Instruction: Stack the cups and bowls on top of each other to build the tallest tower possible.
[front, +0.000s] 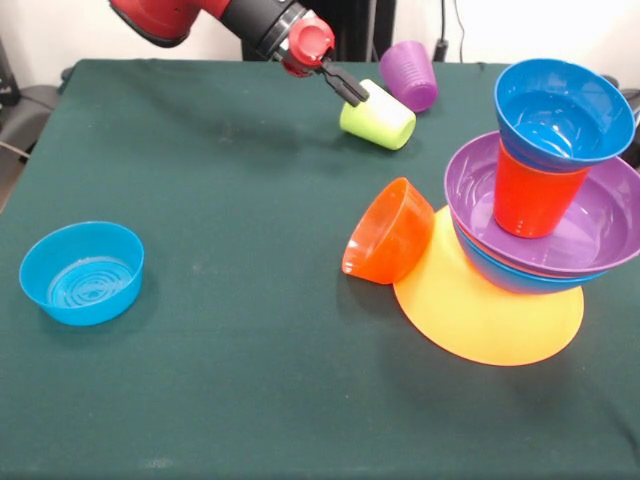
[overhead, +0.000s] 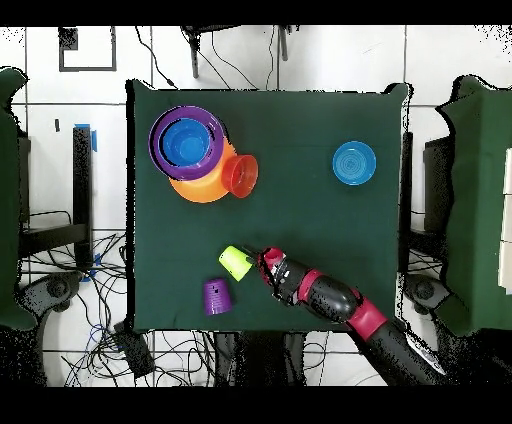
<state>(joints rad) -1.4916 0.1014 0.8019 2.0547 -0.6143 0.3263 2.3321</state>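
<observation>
Gripper (front: 352, 92) clamped on the lime green cup (front: 378, 115), just beside the purple cup (front: 410, 75).
Light, stiff, slick plastic; a rim pinch looks safest.

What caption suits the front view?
Robot hand touching a tipped lime green cup beside a leaning tower of bowls.

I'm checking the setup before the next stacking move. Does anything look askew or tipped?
Yes. The tower leans visibly. A small orange bowl is tipped on its side against the orange-yellow bowl. The lime green cup and purple cup lie toppled near the tool.
</observation>
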